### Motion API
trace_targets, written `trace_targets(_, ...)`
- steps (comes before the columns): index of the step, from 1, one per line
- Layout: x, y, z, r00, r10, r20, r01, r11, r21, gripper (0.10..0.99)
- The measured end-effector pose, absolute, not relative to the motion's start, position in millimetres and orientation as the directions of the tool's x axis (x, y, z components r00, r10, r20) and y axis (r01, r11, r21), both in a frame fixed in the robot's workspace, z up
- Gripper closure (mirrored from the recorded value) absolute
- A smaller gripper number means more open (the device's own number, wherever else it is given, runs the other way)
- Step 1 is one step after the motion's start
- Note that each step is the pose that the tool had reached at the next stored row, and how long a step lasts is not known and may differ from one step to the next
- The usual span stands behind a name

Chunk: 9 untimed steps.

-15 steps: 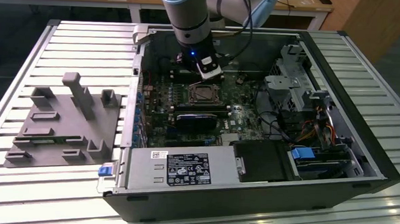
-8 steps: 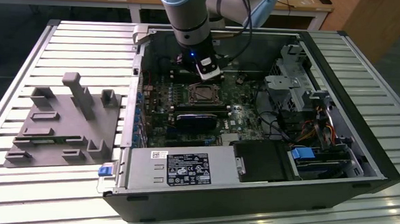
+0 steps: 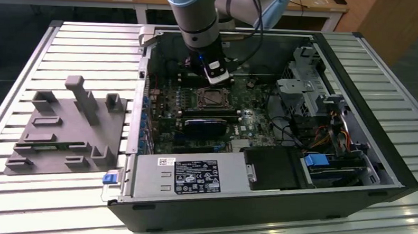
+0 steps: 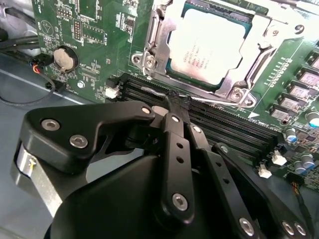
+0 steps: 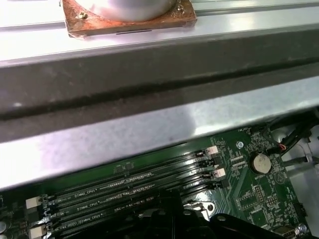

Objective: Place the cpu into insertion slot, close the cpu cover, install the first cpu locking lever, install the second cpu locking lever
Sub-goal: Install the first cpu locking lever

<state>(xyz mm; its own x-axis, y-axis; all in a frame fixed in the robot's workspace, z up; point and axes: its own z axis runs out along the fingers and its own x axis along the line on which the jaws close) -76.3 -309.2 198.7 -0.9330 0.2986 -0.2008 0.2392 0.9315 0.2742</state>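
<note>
Gripper (image 4: 173,102) linkage sits closest in second wrist view, fingers pressed together into one tip w/ nothing seen betw. them. Tip is over the memory slots (image 4: 224,124), just beside the insertion slot (image 4: 149,60) rim; contact can't be told. cpu (image 4: 209,45) lies in the slot, flat, metal top up, and the cpu cover (image 4: 256,55) looks down around it, chip showing thru the cut-out. Step in hand is prob. a locking lever at that near edge; can't tell if latched. To do it well: bear on the lever rod only, steady & straight, keeping off the memory slots. Chip is square, so no real long axis; its sides run parallel w/ the rim.
</note>
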Motion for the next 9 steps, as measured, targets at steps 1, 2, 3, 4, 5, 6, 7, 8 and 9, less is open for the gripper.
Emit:
trace_targets(1, -76.3, -309.1, 198.2, -0.932, 0.301, -0.201, 0.242, 0.931, 0.273, 0.984)
trace_targets(2, -76.4, -309.1, 197.8, -0.931, 0.304, -0.201, 0.245, 0.93, 0.273, 0.984)
trace_targets(3, -76.4, -309.0, 197.3, -0.93, 0.306, -0.202, 0.247, 0.93, 0.272, 0.984)
trace_targets(4, -76.3, -309.0, 196.8, -0.93, 0.308, -0.202, 0.249, 0.93, 0.271, 0.984)
trace_targets(5, -76.3, -308.9, 196.3, -0.929, 0.311, -0.202, 0.252, 0.929, 0.271, 0.984)
trace_targets(6, -76.4, -308.9, 195.8, -0.928, 0.313, -0.202, 0.254, 0.929, 0.27, 0.984)
trace_targets(7, -76.4, -308.8, 195.4, -0.927, 0.315, -0.202, 0.257, 0.928, 0.269, 0.984)
trace_targets(8, -76.4, -308.7, 194.9, -0.926, 0.318, -0.203, 0.259, 0.928, 0.268, 0.984)
trace_targets(9, -76.3, -308.6, 194.6, -0.925, 0.32, -0.203, 0.262, 0.927, 0.268, 0.984)
